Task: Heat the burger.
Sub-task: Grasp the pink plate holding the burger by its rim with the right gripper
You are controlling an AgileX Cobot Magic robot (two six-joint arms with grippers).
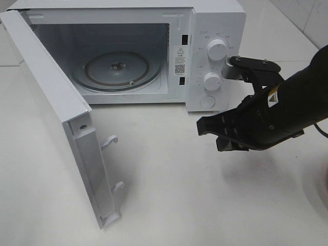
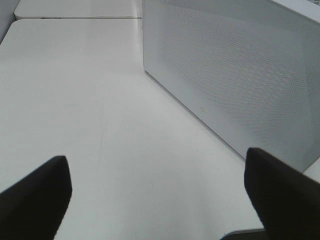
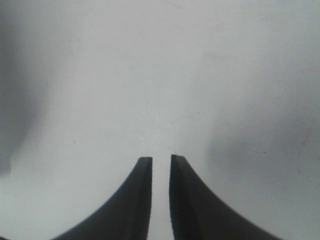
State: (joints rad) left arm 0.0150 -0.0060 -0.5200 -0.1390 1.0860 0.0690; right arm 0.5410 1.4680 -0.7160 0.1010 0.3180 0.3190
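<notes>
Near edge of the white counter point(image 1: 169, 195): bare apart from the foot of the microwave door point(image 1: 51, 97), which is swung fully open toward the near-left corner, with two white latch hooks point(image 1: 110, 141) sticking out of its inner edge. Mid counter, right side: the right gripper point(image 1: 209, 136) hangs above the surface, black fingers pointing left, just in front of the control panel. Its wrist view shows the fingers nearly together with a thin slit between them and nothing pinched. The left gripper point(image 2: 156, 160) is out of the high view. Its own camera shows the fingers spread wide, nothing between them, well above the counter beside the outer face of the open microwave door. Far edge: white microwave point(image 1: 215, 20), cavity open, glass turntable point(image 1: 118, 69) bare. On the panel are an upper knob point(image 1: 217, 49), a lower knob point(image 1: 211, 81) and a round button point(image 1: 207, 101). The burger shows in none of the views, so cannot tell where it is.
</notes>
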